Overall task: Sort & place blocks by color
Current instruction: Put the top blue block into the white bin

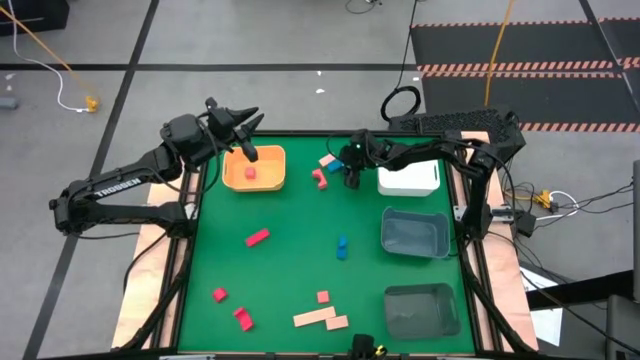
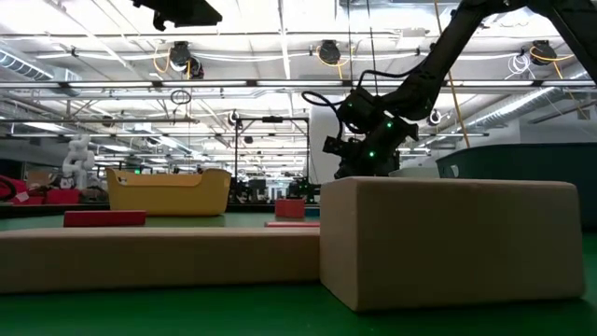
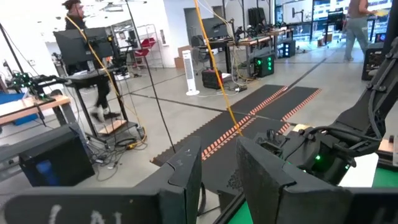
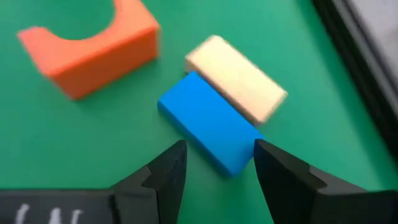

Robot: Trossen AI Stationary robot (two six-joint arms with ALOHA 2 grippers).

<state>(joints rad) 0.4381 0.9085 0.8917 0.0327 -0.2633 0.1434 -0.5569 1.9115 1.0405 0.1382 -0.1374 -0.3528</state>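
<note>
Blue block (image 4: 211, 123) lies flat on the green table (image 1: 290, 270) near the white tray (image 1: 410, 178), touching a tan block (image 4: 236, 78). Right gripper (image 4: 216, 163) hovers over it, fingers apart. Left gripper (image 1: 243, 135), over the orange tray (image 1: 254, 168), is nearly closed, empty.

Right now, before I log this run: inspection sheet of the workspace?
Surface: green mat.
Job's things: blue block touching tan block; red blocks and tan bars scattered.
Clutter: orange tray, white tray, two grey trays.
Grippers: right gripper open, straddling the blue block's end; left gripper slightly open above the orange tray.
Cables: yellow cable on the floor.
Surroundings: person walking in the lab.
</note>
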